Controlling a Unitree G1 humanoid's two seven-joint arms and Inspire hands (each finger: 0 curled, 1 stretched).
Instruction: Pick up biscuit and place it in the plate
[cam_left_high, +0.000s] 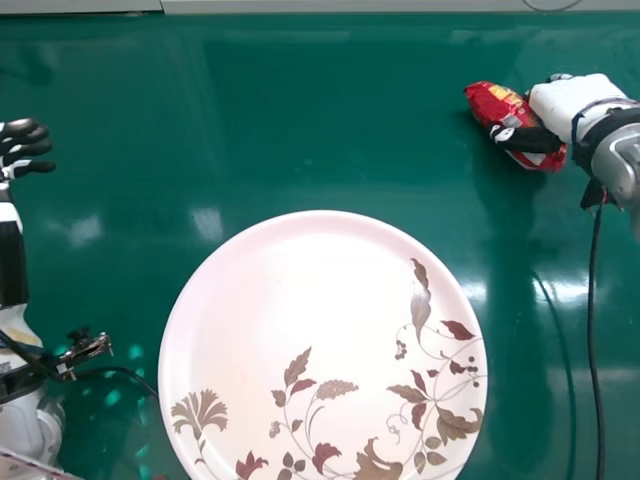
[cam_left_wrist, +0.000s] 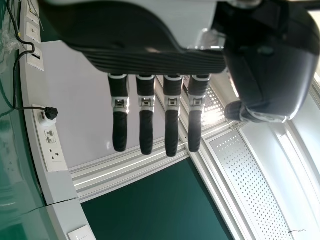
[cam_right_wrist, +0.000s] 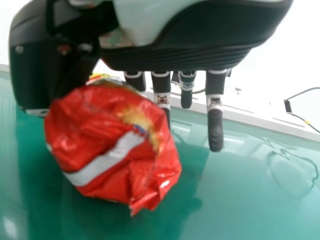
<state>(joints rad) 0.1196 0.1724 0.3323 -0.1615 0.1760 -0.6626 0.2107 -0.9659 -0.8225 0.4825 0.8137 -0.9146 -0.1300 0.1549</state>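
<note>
Red wrapper, white and yellow on it: biscuit packet (cam_left_high: 488, 98), beyond the plate (cam_left_high: 250, 275) and off to its right, well apart from it. Packet is crinkled and in the right hand (cam_left_high: 575, 97), gripped between thumb and fingers; the right wrist view has the thumb on one side of it, fingers on the other, one finger (cam_right_wrist: 215, 127) straight and clear of the wrapper. Can't tell whether the packet's underside touches the table (cam_left_high: 300, 120).

Plate is round, pale pinkish-white, lying flat with its inside up. Brown and maroon leaves and flowers run over its near part and up its right side; near edge is cut off by the head view.

Left hand (cam_left_high: 22, 150) is left of the plate and farther out than its far rim, open, fingers straight, holding nothing.

Table around the plate is glossy green, with bright reflections. Black cable (cam_left_high: 592, 320) comes down from the right arm, to the plate's right. Another thin cable (cam_left_high: 120, 370) reaches the plate's left side from a metal clamp (cam_left_high: 85, 349) near the left arm.
</note>
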